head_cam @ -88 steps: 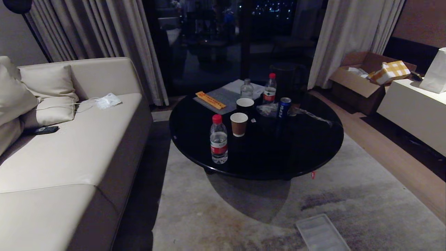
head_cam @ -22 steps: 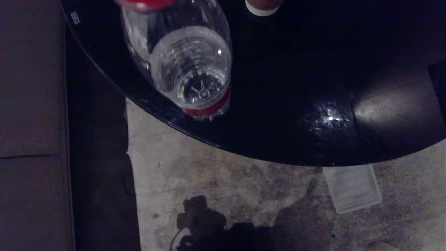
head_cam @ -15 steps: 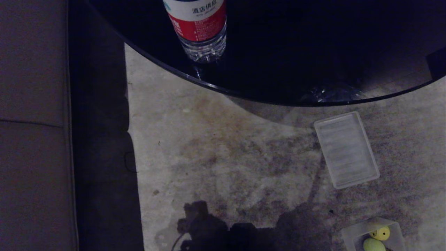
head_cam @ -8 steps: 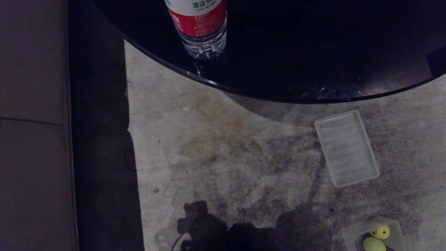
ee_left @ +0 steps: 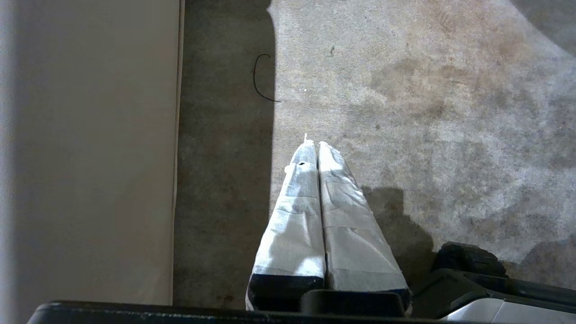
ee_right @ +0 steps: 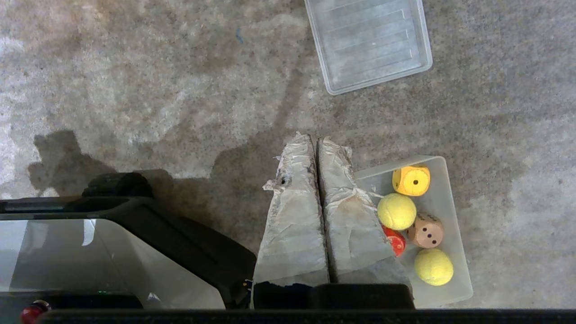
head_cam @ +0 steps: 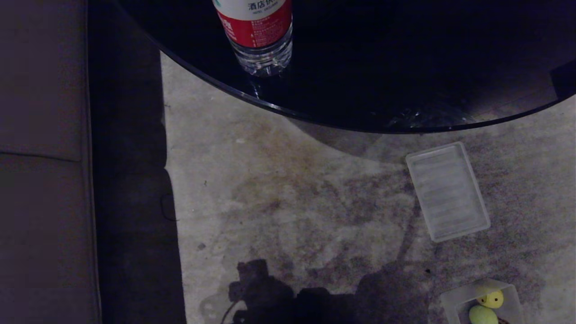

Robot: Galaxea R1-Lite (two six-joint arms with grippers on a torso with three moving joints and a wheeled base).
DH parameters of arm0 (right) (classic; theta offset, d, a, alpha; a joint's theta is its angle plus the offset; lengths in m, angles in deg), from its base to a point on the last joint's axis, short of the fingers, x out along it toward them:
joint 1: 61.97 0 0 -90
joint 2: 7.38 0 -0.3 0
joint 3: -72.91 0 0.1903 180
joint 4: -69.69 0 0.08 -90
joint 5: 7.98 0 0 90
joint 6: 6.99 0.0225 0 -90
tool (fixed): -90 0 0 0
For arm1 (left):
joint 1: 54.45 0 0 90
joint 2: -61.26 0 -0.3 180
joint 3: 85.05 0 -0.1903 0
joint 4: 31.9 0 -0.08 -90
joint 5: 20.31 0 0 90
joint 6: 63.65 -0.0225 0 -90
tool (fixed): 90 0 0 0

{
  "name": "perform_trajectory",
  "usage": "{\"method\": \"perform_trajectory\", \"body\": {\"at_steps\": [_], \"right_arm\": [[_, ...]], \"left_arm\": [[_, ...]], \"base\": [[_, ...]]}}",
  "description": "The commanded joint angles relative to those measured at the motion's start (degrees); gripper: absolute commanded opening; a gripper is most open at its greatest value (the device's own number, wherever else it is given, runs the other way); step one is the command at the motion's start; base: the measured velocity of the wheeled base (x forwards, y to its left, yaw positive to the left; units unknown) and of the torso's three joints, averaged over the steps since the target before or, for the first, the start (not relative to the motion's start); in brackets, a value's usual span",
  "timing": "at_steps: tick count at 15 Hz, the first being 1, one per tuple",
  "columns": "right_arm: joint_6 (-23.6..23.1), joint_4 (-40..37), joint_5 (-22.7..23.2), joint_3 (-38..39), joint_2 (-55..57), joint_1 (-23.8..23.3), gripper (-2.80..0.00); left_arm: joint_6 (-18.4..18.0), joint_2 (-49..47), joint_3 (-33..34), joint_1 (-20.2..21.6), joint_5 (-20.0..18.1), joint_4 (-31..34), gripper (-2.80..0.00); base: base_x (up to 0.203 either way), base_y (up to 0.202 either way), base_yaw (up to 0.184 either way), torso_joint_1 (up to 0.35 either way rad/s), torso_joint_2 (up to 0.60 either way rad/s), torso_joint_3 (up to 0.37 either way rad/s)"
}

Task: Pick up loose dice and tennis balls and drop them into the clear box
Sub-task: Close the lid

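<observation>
The clear box (ee_right: 459, 288) sits on the carpet, and the head view catches only its corner (head_cam: 452, 300) at the bottom right. Inside it lie a yellow die (ee_right: 411, 180), a beige die (ee_right: 426, 230), a red die (ee_right: 395, 240) half hidden by my fingers, and two tennis balls (ee_right: 396, 211) (ee_right: 434, 267). My right gripper (ee_right: 315, 139) hangs shut and empty above the carpet beside the box. My left gripper (ee_left: 313, 144) is shut and empty over bare carpet. Neither gripper appears in the head view. No loose dice or balls show on the floor.
A flat ribbed translucent lid (head_cam: 447, 191) lies on the carpet beyond the box. The round black table (head_cam: 405, 67) overhangs farther on, with a red-labelled water bottle (head_cam: 258, 36) near its edge. A sofa (head_cam: 40, 157) runs along the left, close to my left gripper.
The head camera has swung down from the table top to the carpet, bringing the whole lid and the box into view. Over the last half second nothing has moved.
</observation>
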Motion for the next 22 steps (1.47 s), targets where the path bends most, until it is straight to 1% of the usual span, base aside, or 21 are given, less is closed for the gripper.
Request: {"method": "perform_trajectory", "body": {"at_steps": [1, 6, 8, 11, 15, 17, 22], "right_arm": [[0.1, -0.1, 0.1, 0.0, 0.0, 0.0, -2.8], [0.2, -0.1, -0.4, 0.0, 0.1, 0.0, -2.8], [0.3, -0.1, -0.4, -1.7, 1.7, -0.2, -2.8], [1.3, -0.1, -0.4, -5.5, 12.3, -0.2, -2.8], [3.8, 1.5, -0.3, -12.3, 34.5, -0.2, -2.8], [4.9, 7.6, -0.3, -13.6, 45.4, -0.2, -2.8], [6.7, 28.4, -0.4, -14.4, 71.7, -0.1, -2.8]], "left_arm": [[0.1, 0.0, 0.0, 0.0, 0.0, 0.0, -2.8], [0.1, 0.0, 0.0, 0.0, 0.0, 0.0, -2.8], [0.1, -0.1, 0.0, 0.0, 0.0, 0.0, -2.8], [0.1, 0.0, 0.0, 0.0, 0.0, 0.0, -2.8], [0.1, 0.0, 0.0, 0.0, 0.0, 0.0, -2.8], [0.1, -0.1, 0.0, 0.0, 0.0, 0.0, -2.8], [0.1, -0.1, 0.0, 0.0, 0.1, 0.0, -2.8]], "base": [[0.0, 0.0, 0.0, 0.0, 0.0, 0.0], [0.0, 0.0, 0.0, 0.0, 0.0, 0.0], [0.0, 0.0, 0.0, 0.0, 0.0, 0.0], [0.0, 0.0, 0.0, 0.0, 0.0, 0.0], [0.0, 0.0, 0.0, 0.0, 0.0, 0.0], [0.0, 0.0, 0.0, 0.0, 0.0, 0.0], [0.0, 0.0, 0.0, 0.0, 0.0, 0.0]]}}
